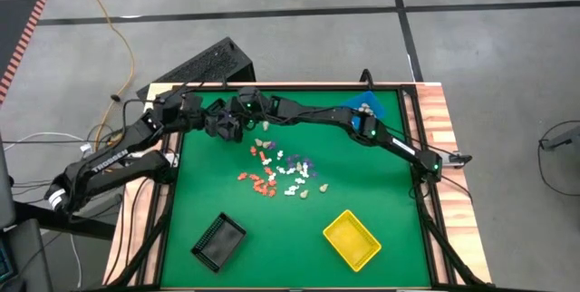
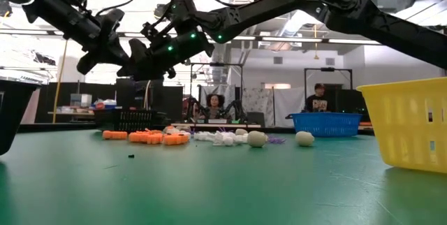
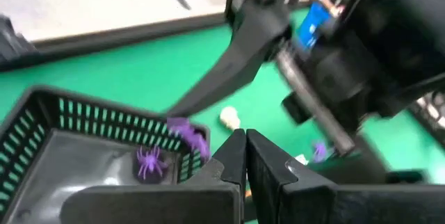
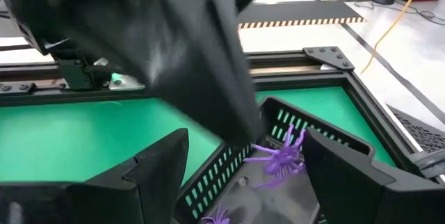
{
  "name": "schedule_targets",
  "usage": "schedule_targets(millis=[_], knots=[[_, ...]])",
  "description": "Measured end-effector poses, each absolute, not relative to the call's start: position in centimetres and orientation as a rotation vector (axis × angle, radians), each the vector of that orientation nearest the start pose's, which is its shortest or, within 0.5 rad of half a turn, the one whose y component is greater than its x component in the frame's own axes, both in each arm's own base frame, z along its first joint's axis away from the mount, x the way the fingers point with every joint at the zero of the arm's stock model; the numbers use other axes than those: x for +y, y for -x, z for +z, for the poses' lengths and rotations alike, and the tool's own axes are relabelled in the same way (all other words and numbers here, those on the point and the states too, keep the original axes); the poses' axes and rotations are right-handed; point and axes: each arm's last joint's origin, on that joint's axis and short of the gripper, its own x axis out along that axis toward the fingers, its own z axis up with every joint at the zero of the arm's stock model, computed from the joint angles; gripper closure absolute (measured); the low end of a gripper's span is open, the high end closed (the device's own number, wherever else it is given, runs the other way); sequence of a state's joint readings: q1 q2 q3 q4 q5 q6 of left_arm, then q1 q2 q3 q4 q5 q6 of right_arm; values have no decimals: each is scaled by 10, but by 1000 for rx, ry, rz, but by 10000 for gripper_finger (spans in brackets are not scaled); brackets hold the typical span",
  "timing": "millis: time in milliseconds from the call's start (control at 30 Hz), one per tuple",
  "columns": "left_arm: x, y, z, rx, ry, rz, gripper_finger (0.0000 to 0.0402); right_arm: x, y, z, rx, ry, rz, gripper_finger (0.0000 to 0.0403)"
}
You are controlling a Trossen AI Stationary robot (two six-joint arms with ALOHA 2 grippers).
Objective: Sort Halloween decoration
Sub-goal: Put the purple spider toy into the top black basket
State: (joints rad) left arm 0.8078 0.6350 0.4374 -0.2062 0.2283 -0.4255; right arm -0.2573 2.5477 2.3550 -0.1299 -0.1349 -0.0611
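Note:
The Halloween decoration pieces (image 1: 276,170), orange, white, purple and beige, lie scattered mid-table. A black bin (image 3: 83,147) stands at the far left and holds a purple spider (image 3: 148,161). A second purple spider (image 4: 281,158) hangs above the bin. My right gripper (image 4: 243,161) reaches across from the right and is open above the bin, one finger on each side of the spider. My left gripper (image 3: 245,158) is shut and empty, just beside the bin and close to the right gripper. My right gripper stands open around the purple spider above the bin. One fingertip (image 3: 182,109) ends right beside the spider, and I cannot tell whether it touches it.
A second black bin (image 1: 218,239) and a yellow bin (image 1: 352,238) stand near the front edge, and a blue bin (image 1: 367,106) at the far right. The two arms crowd each other at the far left. People sit in the room beyond the table.

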Motion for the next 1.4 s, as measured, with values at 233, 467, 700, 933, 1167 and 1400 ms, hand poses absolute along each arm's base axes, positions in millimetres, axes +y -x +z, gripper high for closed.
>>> schedule_targets(millis=[233,467,700,933,1167,1400], knots=[[109,-113,227,274,600,652,402,-143,-564,233,316,-1,-110,97],[113,-112,220,334,564,764,401,-143,-565,233,316,-2,-107,97],[113,-110,217,373,540,838,401,-143,-565,233,317,-2,-107,97],[117,-111,221,308,569,769,401,-144,-564,233,321,-2,-115,97],[113,-105,236,197,610,649,401,-146,-563,230,336,-5,-116,97],[113,-104,232,230,618,655,401,-146,-563,230,338,-7,-113,97]])
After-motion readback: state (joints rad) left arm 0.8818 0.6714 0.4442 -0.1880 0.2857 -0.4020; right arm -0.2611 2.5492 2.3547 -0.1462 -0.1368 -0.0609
